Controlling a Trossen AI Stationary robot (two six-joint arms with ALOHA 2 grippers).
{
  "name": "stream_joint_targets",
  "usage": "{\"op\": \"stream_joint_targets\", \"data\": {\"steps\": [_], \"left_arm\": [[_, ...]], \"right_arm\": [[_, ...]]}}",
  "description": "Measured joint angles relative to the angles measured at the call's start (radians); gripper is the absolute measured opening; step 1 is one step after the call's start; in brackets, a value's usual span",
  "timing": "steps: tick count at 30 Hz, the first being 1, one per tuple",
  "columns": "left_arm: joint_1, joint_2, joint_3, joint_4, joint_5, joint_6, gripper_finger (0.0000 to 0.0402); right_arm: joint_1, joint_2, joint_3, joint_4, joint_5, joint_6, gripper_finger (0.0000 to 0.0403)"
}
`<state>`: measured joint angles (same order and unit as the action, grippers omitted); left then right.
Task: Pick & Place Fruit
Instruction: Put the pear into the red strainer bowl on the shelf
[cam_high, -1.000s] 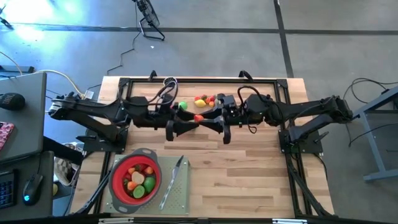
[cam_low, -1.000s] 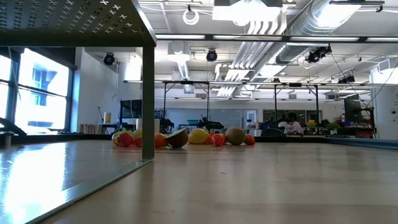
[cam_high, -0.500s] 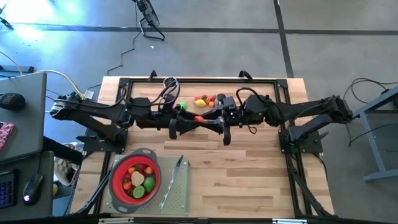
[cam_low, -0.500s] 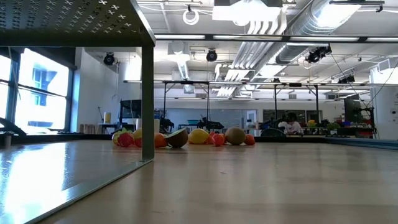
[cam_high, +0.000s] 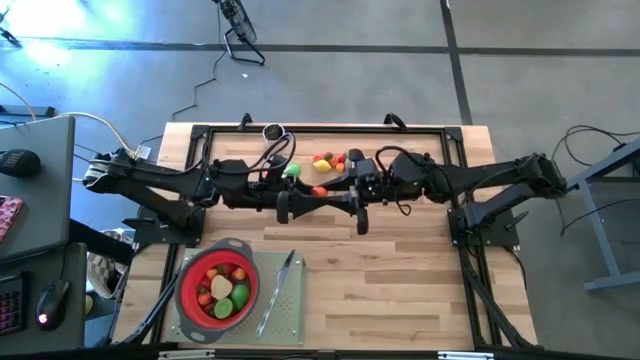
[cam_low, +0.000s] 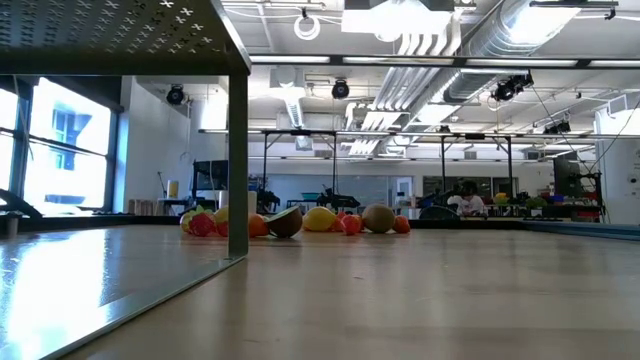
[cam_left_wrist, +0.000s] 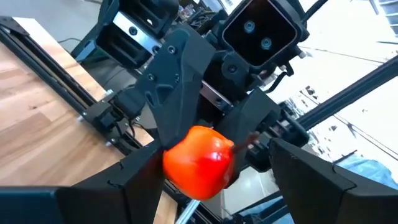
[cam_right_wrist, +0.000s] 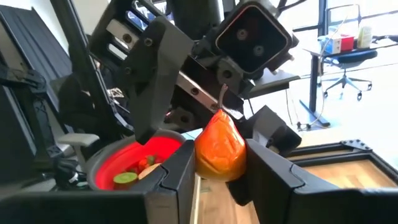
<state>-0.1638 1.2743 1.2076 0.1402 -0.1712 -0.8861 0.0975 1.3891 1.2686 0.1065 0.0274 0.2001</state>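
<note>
- Meeting above mid-desk (cam_high: 400, 280): left tool (cam_high: 300, 202) and right tool (cam_high: 340, 196), tips facing.
- Gripping one orange-red pear-shaped fruit (cam_right_wrist: 220, 148) in right tool; left tool wide around same fruit (cam_left_wrist: 199, 160).
- Lying behind: loose fruits (cam_high: 328, 160); more inside red strainer (cam_high: 186, 291).

The two arms meet tip to tip over the middle of the table (cam_high: 400, 290), the left gripper (cam_high: 300, 205) and right gripper (cam_high: 345, 203) facing each other with one fruit (cam_high: 319, 190) between them. More fruits (cam_high: 328, 160) lie in a cluster behind them, near the far edge. The strainer (cam_high: 218, 285) sits at the near left corner with fruits inside, and the knife (cam_high: 277, 290) lies just to its right.
</note>
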Motion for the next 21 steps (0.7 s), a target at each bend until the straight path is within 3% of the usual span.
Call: {"op": "stream_joint_targets", "data": {"steps": [21], "left_arm": [[0.000, 0.000, 0.000, -0.005, -0.030, -0.033, 0.0269]], "right_arm": [[0.000, 0.000, 0.000, -0.046, 0.017, -0.044, 0.0115]]}}
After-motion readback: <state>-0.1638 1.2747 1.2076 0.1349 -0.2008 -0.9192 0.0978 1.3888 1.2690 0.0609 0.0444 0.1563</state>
